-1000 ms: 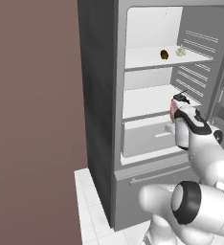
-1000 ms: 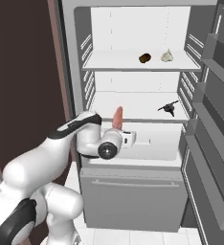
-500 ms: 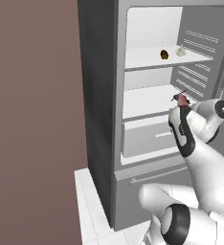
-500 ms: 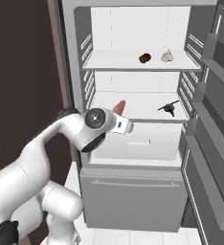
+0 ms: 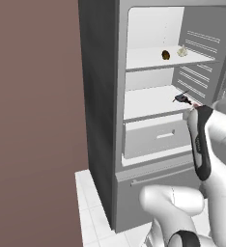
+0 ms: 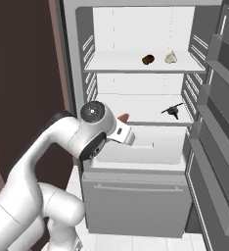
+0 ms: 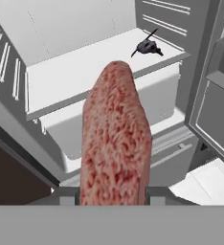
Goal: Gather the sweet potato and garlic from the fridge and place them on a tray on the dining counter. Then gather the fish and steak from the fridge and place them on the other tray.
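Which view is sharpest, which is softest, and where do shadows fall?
Hand view: sharpest, the steak showing grainy texture up close. Left base view: softest, the fridge side dark against its bright interior. Right base view: evenly lit, faint shadow under the sweet potato.

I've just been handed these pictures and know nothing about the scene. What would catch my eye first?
Most striking is the steak, a mottled pink slab standing up between the fingers of the gripper in the hand view, in front of the open fridge. Next, the white arm bends across the fridge's lower drawer. On the top shelf sit a small brown sweet potato and a pale garlic side by side, with a dark fish one shelf below.
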Motion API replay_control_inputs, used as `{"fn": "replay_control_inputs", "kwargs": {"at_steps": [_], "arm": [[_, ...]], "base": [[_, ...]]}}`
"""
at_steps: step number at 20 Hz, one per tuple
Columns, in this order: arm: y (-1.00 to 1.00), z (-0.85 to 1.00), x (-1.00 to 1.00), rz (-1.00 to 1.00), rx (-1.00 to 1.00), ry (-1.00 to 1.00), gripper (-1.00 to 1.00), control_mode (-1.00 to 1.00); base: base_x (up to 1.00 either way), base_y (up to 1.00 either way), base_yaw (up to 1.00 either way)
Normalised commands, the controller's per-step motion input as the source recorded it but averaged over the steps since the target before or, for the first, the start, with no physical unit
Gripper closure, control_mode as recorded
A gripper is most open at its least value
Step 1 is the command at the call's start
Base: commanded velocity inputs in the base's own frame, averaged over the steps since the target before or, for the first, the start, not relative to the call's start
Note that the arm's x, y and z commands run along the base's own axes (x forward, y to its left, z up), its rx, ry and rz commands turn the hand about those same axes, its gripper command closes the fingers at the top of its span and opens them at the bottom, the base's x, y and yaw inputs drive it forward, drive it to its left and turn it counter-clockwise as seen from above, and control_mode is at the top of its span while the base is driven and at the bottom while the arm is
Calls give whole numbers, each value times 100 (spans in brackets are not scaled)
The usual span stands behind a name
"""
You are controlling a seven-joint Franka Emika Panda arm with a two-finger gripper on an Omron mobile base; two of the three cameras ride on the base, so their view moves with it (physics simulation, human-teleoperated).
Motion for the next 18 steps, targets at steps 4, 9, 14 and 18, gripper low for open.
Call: {"fn": "replay_control_inputs", "kwargs": {"at_steps": [4, 9, 14, 18], "arm": [[11, 5, -74, 0, 1, 4, 100, -100], [30, -1, -22, 0, -1, 8, 100, -100], [16, -4, 0, 1, -1, 6, 100, -100], [19, -18, -12, 3, -2, 1, 100, 100]], "base": [[0, 0, 0], [0, 0, 0], [0, 0, 0], [-16, 9, 0]]}}
